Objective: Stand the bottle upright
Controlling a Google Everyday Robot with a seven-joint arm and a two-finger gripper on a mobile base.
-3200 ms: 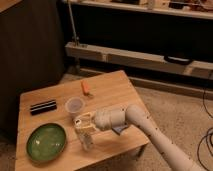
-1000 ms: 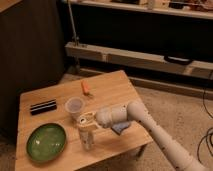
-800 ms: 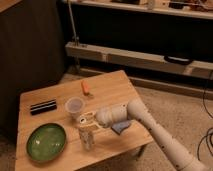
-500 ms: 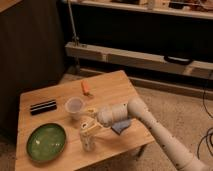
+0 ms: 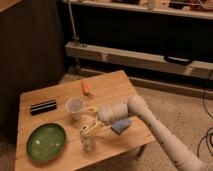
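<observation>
A light wooden table (image 5: 125, 85) carries everything. On its near left lies a round green plate (image 5: 46, 142); a black rectangular case (image 5: 43, 106) sits beyond it, and an orange item (image 5: 85, 87) lies farther back. A translucent whitish cup (image 5: 74, 107) stands mid-table. The bottle (image 5: 88, 139), small, clear and pale-topped, stands upright near the front edge, right of the plate. The gripper (image 5: 92, 128) hovers at its top; it is not gripping it.

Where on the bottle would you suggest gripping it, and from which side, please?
Probably at mid-body, across its narrow width. The bottle stands near the table's front edge, slim and round, so opposite sides suit parallel fingers. Come from its right, where the gripper already is; the green plate sits on its left and the cup behind.
</observation>
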